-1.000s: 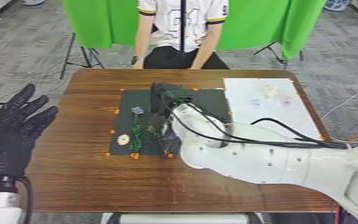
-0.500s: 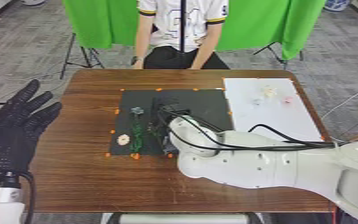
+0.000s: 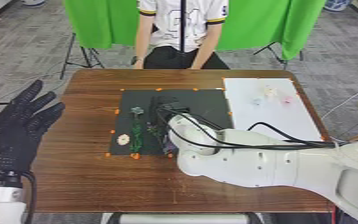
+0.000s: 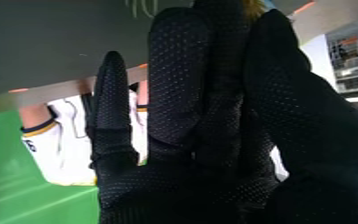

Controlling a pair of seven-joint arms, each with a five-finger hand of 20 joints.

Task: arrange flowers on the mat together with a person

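Brown table, fills most of the middle of the head view. Black mat left of centre on it, white sheet at upper right. Step looks like placing or adjusting a flower on the mat, arrangement partly made. Next: likely clear the stems gently, then go for one of the loose flowers on the sheet; risk is dragging a stem on the way out.

Left hand, left edge, open, nothing in it, off the mat. Right hand over the mat's middle; fingers near straight, thumb close beside them. Tan tuft by the tips; can't tell if gripped or just touched.

Blue-grey flower with green stem, left part of mat. Pale oval piece, mat's lower left. Pale yellow flower and pink flower, upper part of sheet.
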